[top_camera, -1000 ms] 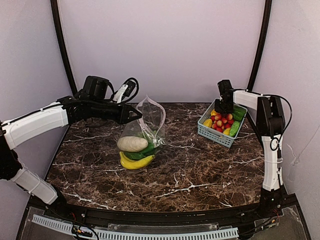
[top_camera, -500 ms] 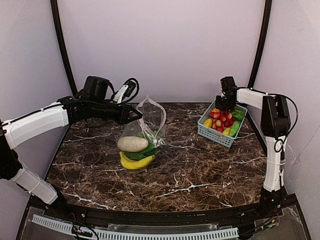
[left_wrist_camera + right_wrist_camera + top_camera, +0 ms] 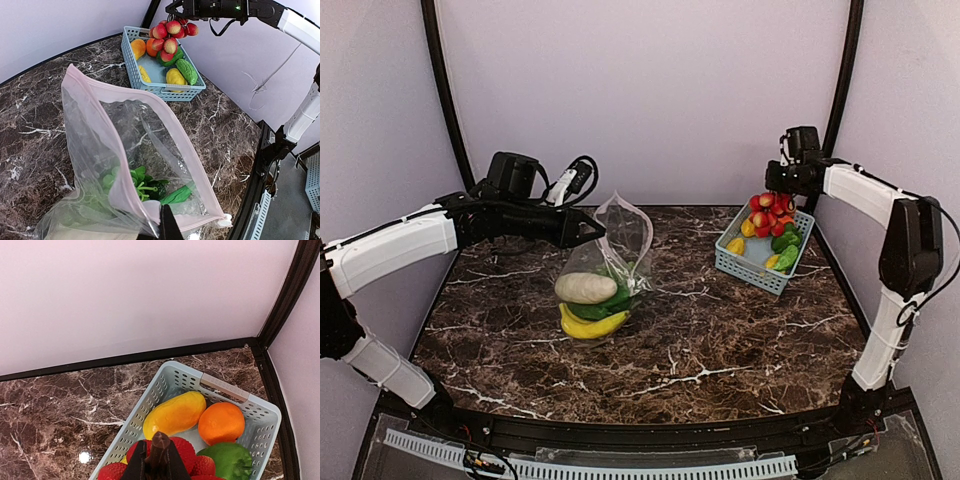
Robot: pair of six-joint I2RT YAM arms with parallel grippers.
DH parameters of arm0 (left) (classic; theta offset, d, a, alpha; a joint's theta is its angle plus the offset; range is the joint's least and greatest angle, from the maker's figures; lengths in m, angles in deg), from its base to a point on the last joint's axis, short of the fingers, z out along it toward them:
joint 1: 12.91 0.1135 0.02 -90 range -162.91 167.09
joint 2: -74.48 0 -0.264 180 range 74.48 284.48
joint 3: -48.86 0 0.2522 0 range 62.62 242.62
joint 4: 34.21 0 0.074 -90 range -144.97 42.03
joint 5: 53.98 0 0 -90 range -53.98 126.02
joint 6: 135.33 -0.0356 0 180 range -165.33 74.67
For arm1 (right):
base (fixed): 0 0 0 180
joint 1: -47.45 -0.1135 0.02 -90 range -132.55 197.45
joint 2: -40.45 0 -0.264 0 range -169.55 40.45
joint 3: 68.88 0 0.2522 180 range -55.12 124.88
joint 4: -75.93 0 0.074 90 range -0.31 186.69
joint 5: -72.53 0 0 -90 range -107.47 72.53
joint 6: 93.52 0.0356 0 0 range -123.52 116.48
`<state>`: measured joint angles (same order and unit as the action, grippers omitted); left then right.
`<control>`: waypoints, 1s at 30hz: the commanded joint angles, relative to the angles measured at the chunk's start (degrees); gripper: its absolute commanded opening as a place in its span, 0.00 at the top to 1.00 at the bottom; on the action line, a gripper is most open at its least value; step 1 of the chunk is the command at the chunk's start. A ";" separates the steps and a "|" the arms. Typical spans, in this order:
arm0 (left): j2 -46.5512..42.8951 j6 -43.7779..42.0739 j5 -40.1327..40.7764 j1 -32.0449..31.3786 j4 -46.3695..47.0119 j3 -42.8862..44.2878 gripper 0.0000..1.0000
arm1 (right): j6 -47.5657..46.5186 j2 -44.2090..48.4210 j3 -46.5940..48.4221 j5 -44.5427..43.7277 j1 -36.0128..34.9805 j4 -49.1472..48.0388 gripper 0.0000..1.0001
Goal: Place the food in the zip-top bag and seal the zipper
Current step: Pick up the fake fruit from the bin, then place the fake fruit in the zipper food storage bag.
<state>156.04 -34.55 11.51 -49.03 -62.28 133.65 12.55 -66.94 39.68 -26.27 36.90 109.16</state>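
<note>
— Lifted the red fruits clear of the basket since a second back; hung them over its far corner, stem pinched tight in the right gripper.
— And stood the zip-top bag where?
— Mid-way across the table, mouth agape, zipper rim clamped fast in the left gripper. Held banana, white vegetable and greens inside.

zip-top bag: clear, upright, mouth open, near centre toward 10 o'clock
zipper: pink, unsealed
inside: white vegetable, banana bunch, leafy greens, perhaps cucumber
red fruits: cluster aloft, 2 o'clock
</note>
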 commanded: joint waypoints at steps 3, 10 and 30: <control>-0.96 0.49 -1.19 0.08 2.12 -0.60 0.99 | -0.06 6.65 -3.36 6.16 0.00 -3.03 1.00; -0.92 1.08 -2.23 0.09 2.78 -0.84 0.99 | 0.58 16.49 -7.68 14.06 -2.12 -3.26 1.00; -1.29 2.50 -4.03 0.08 3.65 -1.04 0.99 | 7.25 28.46 -12.71 17.73 -32.50 -14.33 1.00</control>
<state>156.02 -32.19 8.56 -49.03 -60.81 132.95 18.26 -38.44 25.98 -8.21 8.49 102.88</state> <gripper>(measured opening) 0.008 0.085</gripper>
